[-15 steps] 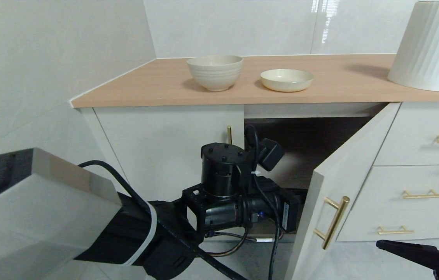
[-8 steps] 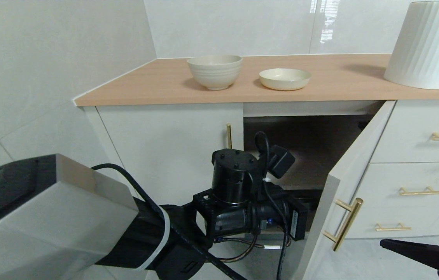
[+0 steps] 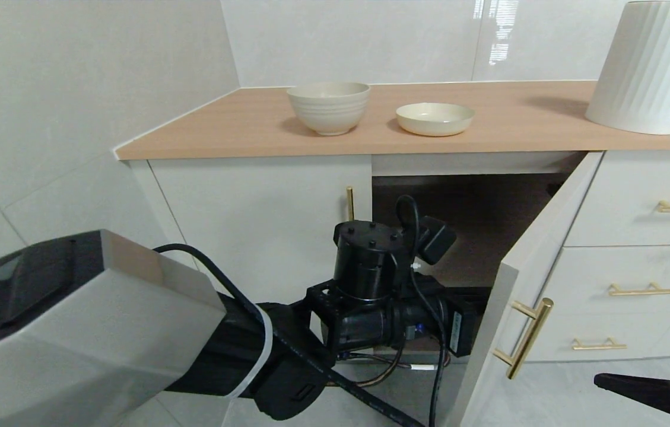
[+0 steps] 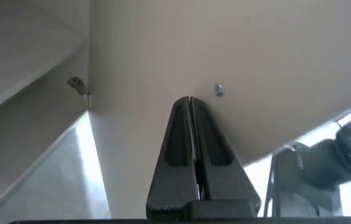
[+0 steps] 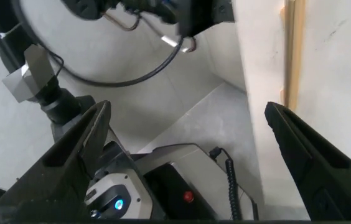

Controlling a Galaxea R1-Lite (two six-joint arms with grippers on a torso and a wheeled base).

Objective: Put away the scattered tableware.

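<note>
1. I'm seeing the bowl point(image 3: 328, 107) sitting upright on the desk point(image 3: 234, 130), toward its left end.
2. The dish point(image 3: 434, 118) is lying just beside the bowl, on its right, with a gap between them.
3. A white ribbed canister point(image 3: 649, 65) is standing at the right end of the desk, well apart from the dish.
4. Under the desk the cupboard point(image 3: 471, 213) is standing open. Its door point(image 3: 530, 261) is swinging out toward me from the right side, with a gold handle point(image 3: 527, 338) on its outer face.
5. The left arm point(image 3: 370, 296) is reaching low in front of the opening, its wrist just beside the door's free edge.
6. In the left wrist view, the left gripper point(image 4: 189, 109) is clenched, its fingers point(image 4: 177, 134) pressing flat together with nothing between them. It is pointing at a pale panel point(image 4: 256, 50) with a small screw point(image 4: 219, 90) in it. I cannot tell whether the tips are touching the panel.
7. The right gripper point(image 5: 185, 124) is released, its fingers point(image 5: 70, 155) spreading wide and grasping nothing. It is hanging low above the floor point(image 3: 548, 397), on the outer side of the door, and the door's handle is showing just past the tip of the right-hand finger.
8. To the right of the door, three drawers point(image 3: 637, 201) are sitting closed, each with a gold pull.
</note>
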